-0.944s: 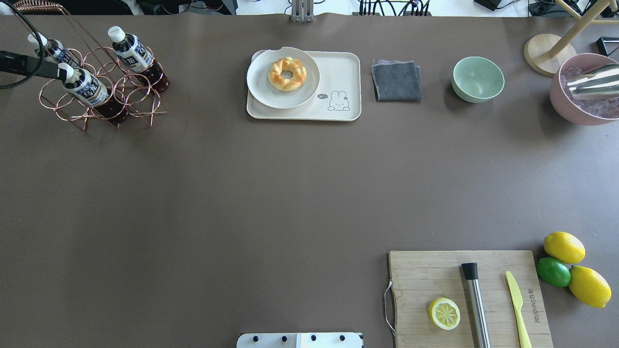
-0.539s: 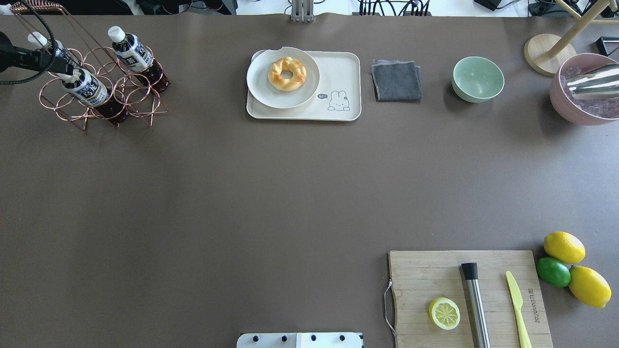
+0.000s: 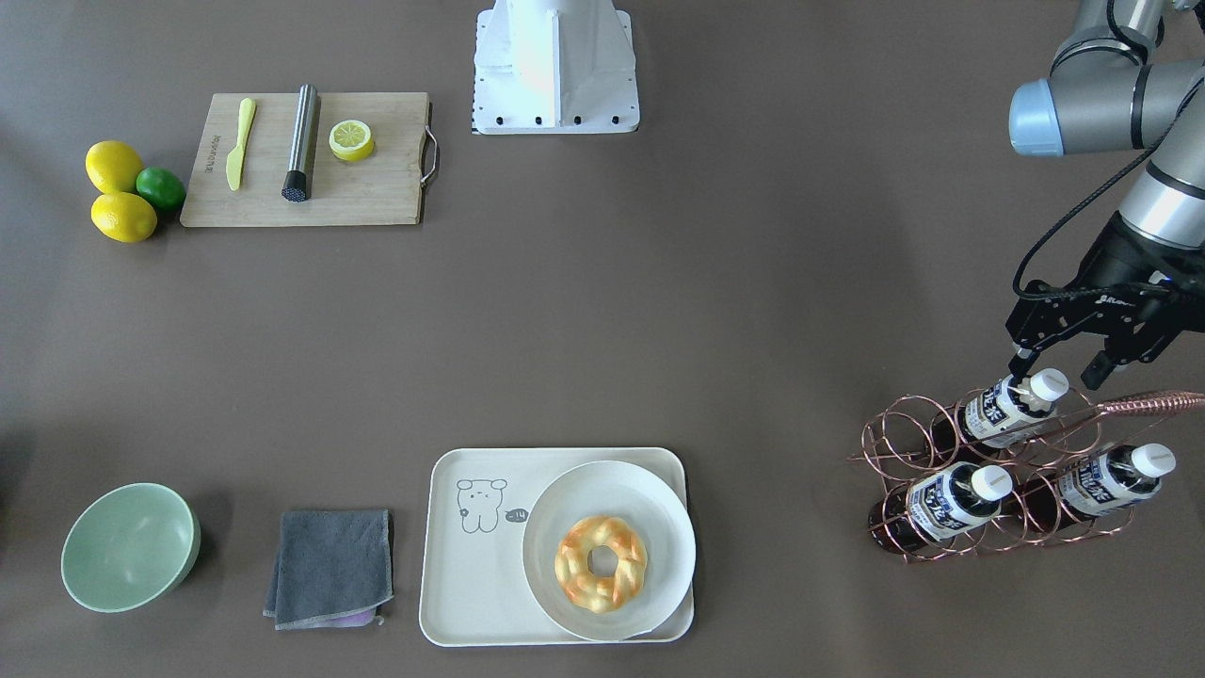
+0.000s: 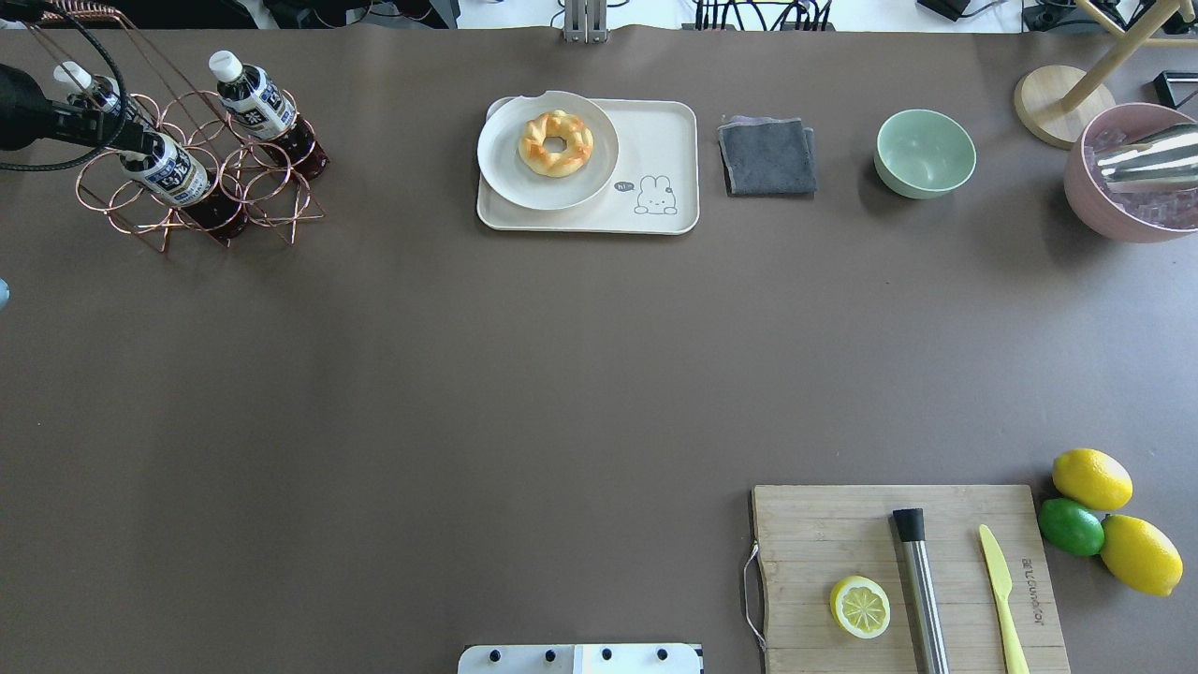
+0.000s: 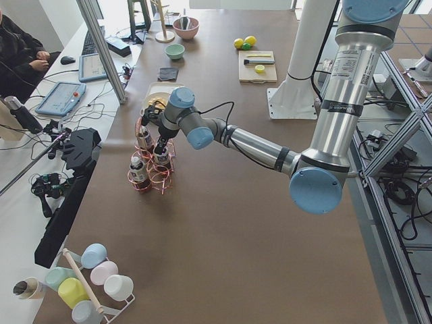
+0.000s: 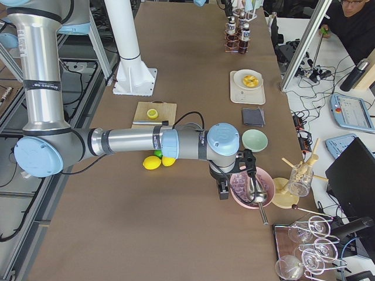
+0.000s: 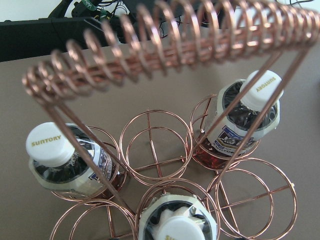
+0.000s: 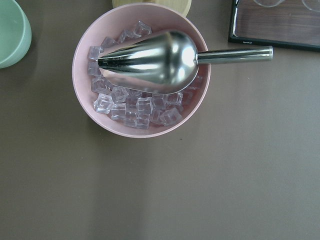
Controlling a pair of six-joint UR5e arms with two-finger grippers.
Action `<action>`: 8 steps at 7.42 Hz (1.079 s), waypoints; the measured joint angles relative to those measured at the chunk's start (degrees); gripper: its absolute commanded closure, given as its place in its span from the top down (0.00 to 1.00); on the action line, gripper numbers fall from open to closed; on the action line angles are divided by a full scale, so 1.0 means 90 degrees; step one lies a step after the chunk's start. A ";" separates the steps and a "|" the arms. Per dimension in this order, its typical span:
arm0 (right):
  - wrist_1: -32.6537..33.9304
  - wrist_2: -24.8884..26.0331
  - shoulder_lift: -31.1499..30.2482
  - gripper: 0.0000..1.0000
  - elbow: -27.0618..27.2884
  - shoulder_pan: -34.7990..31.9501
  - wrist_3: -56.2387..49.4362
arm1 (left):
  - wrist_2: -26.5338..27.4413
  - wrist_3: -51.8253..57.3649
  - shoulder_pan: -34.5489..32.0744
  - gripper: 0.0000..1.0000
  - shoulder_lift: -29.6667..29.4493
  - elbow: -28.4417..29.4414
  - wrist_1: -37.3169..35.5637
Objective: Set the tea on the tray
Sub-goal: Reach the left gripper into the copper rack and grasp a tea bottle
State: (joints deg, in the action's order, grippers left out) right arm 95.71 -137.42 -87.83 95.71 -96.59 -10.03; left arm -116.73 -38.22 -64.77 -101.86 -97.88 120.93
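Standing in a ring on the robot's side of a copper wire rack (image 3: 894,443), the tea bottle (image 3: 1007,410) is directly under the left gripper (image 3: 1059,369). The gripper's fingers (image 3: 1020,356) are spread apart, one on each side of the white screw cap (image 3: 1048,383) and slightly above it. Contact with the cap cannot be confirmed. In the left wrist view the same cap is at the bottom centre, cut off by the frame edge.

The bottle is small, of clear plastic, filled with dark brown liquid and wrapped in a white-and-dark-blue label. Two lookalike bottles (image 3: 946,499) occupy other rings.

The rack is thin copper-coloured wire bent into round rings, with a coiled-spring handle over it. It stands on a matte brown surface (image 3: 659,330), well apart from the tray (image 3: 471,584).

The tray is cream-white and rectangular, with rounded corners, a raised rim and a line-drawn rabbit. It carries a round white plate (image 3: 659,499) with a glazed twisted doughnut (image 3: 601,562).

The right gripper (image 6: 235,175) hangs over a pink bowl (image 8: 85,100) of ice cubes (image 8: 135,107) holding a polished metal scoop (image 8: 155,60). Its fingers are apart.
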 measured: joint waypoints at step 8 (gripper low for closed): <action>0.0000 -0.0004 -0.0004 1.00 0.0000 0.0000 0.0001 | -0.0038 0.0074 -0.0063 0.00 -0.0265 0.0128 -0.0084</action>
State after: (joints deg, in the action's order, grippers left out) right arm 95.71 -137.46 -87.87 95.71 -96.59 -10.02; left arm -117.07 -37.55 -65.34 -104.25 -96.73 120.18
